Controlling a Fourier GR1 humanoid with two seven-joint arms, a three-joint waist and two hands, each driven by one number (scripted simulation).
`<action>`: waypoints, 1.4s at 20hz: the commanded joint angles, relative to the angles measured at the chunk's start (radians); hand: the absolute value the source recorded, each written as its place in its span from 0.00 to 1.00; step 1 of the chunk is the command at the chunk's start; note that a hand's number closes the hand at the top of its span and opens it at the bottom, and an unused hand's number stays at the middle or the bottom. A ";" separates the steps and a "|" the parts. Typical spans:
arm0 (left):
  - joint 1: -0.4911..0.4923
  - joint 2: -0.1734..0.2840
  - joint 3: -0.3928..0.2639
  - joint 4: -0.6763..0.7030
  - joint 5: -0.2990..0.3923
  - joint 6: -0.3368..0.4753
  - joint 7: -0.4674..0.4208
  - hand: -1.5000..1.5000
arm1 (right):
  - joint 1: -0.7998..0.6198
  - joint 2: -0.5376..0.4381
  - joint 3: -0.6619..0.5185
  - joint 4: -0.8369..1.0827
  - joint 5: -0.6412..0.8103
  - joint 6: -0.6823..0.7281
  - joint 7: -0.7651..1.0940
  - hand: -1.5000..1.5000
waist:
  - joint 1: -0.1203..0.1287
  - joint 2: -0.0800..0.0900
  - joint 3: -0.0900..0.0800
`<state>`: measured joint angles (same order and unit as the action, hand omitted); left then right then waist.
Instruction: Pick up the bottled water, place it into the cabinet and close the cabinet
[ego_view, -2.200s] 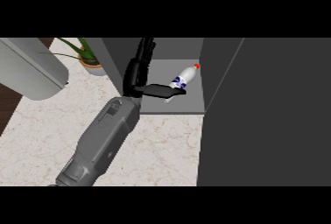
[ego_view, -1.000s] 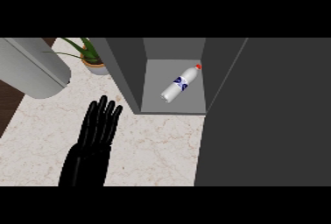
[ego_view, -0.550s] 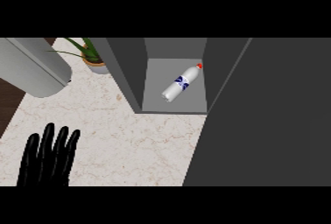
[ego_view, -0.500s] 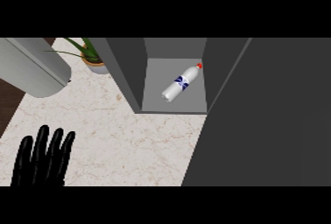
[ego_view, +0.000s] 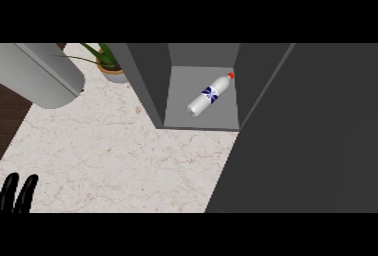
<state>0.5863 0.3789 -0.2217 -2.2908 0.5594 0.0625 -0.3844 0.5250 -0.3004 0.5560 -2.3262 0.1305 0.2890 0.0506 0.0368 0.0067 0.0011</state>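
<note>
The bottled water (ego_view: 207, 95), clear with a blue label and a red cap, lies tilted on the floor of the grey cabinet (ego_view: 145, 80), cap toward the back right. Nothing touches it. Of my left hand (ego_view: 19, 192) only straight black fingers show, pointing up at the lower left corner, far from the cabinet. The cabinet's dark grey door (ego_view: 303, 145) fills the right side and stands open. My right hand is not in view.
A potted plant (ego_view: 109, 67) stands just left of the cabinet at the back. A large light grey cylinder (ego_view: 40, 72) lies at the upper left. The marble counter (ego_view: 125, 160) ends at a dark strip along the left.
My left hand let go of the bottle inside the cabinet and drew back down and to the left until only its fingers show. The door's lower edge has shifted slightly left.
</note>
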 joint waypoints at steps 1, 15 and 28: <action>0.091 0.038 0.065 -0.053 0.062 -0.055 -0.006 0.00 | -0.047 0.117 0.236 -0.014 0.022 -0.009 0.052 1.00 | 0.010 -0.014 -0.004; 0.235 0.083 0.299 0.071 0.247 -0.352 -0.110 0.00 | -0.532 0.299 0.221 0.200 -0.160 -0.314 0.324 1.00 | 0.012 -0.005 -0.003; 0.319 0.032 0.465 0.077 0.357 -0.506 -0.068 0.00 | -1.014 0.300 -0.166 0.550 -0.559 -0.369 0.328 1.00 | -0.010 -0.004 -0.001</action>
<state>0.9104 0.4608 0.2544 -2.2425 0.9542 -0.4135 -0.4513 -0.4058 -0.0020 0.4946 -1.8911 -0.3218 -0.1126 0.4271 0.0362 0.0020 -0.0003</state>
